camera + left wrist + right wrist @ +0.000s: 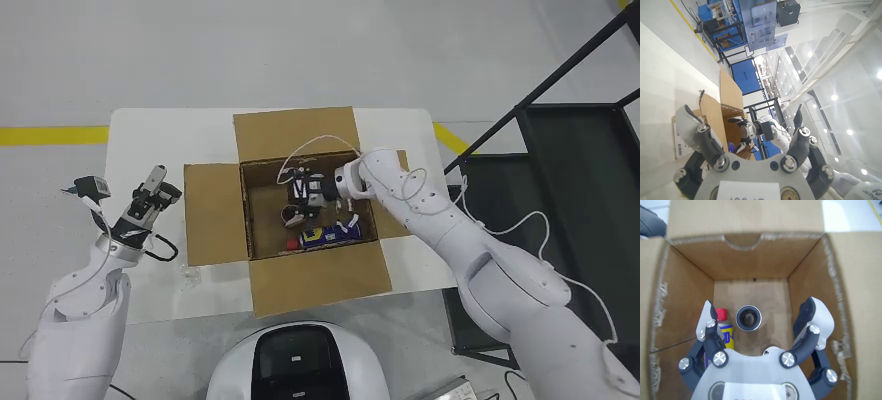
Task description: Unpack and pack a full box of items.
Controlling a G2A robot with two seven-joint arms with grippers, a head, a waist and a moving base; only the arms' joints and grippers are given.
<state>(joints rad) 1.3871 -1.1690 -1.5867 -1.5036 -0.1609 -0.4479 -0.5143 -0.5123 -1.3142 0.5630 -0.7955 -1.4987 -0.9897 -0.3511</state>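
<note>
Spray can (728, 335) flat in box (753, 262), cap toward left hand (742, 115), fingers apart; right hand (759, 304) above, apart

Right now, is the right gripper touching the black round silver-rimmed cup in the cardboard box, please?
Apart: right wrist view shows box floor between the cup and the fingers of the right gripper.

Matt cardboard box (753, 262), rough torn edges, glossy can (728, 334)

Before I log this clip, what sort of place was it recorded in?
Probably a warehouse or factory test hall: a yellow floor line, blue racks holding cartons, and rows of ceiling lamps high overhead.
</note>
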